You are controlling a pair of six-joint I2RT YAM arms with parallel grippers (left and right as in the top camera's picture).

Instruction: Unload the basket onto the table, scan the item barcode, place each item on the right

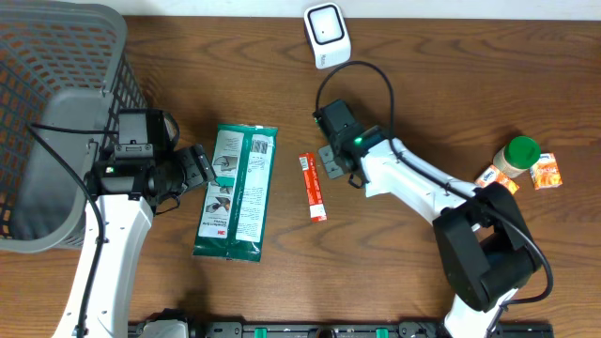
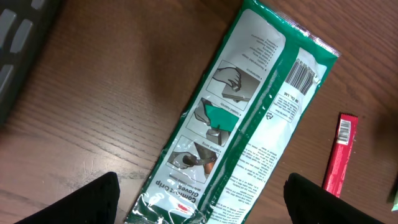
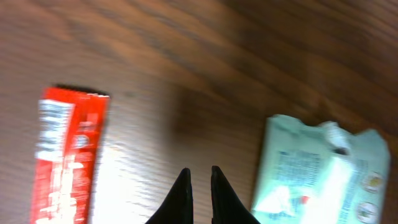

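A green-and-white glove package [image 1: 235, 192] lies flat on the wooden bench [image 1: 423, 75], printed back up, its barcode [image 2: 301, 74] showing near one end. The left hand [image 2: 199, 202] hangs by the package's left edge, fingers spread wide and holding nothing. A red stick packet [image 1: 313, 188] lies just beside the package. The right hand [image 3: 199, 186] hovers near the packet, fingertips pinched almost together and empty. A white scanner [image 1: 327, 35] stands at the far edge.
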